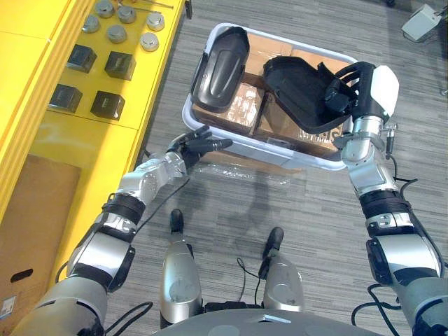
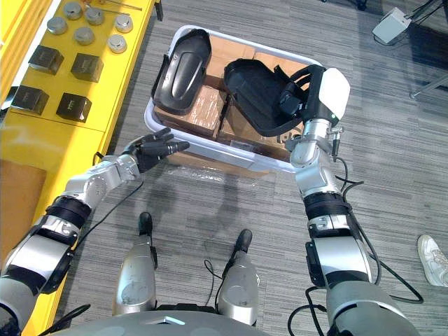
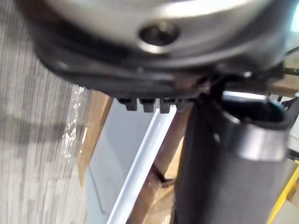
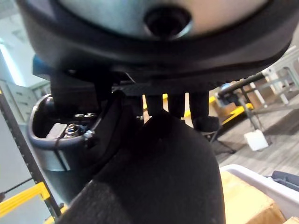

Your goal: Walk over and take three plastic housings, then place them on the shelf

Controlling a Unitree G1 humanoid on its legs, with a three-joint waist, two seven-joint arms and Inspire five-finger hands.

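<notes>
Grey carpet point(image 1: 231, 203), yellow shelf point(image 1: 42, 133) at left, white bin point(image 1: 280, 150) on floor, housing point(image 1: 297, 94) clasped in curled right hand point(image 1: 353, 84) over bin, 2nd housing point(image 1: 220, 66) propped in bin, left hand point(image 1: 196, 145) spread flat nr bin corner.

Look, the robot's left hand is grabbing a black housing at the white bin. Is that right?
No, it is the right hand that grabs the black housing at the white bin. The left hand is open and holds nothing, by the bin's near rim. The left eye view shows it.
</notes>
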